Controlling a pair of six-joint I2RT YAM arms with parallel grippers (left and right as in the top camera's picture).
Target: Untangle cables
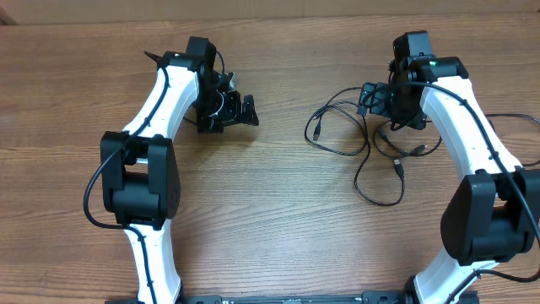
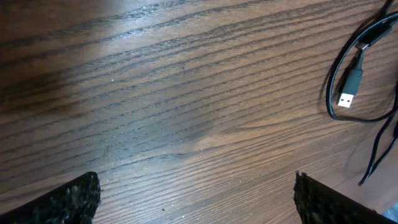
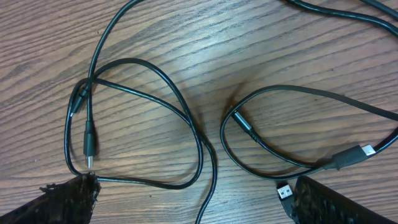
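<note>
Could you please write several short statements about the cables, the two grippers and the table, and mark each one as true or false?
1. The jaws of the left gripper and of the right gripper stand open. True.
2. The left gripper holds a cable. False: only the bare table shows between its jaws.
3. The cables lie on the robot's right side, under the right gripper. True.
4. A white cloth covers the table. False: it is bare brown wood.
5. A USB plug shows near the right edge of the left wrist view. True.
</note>
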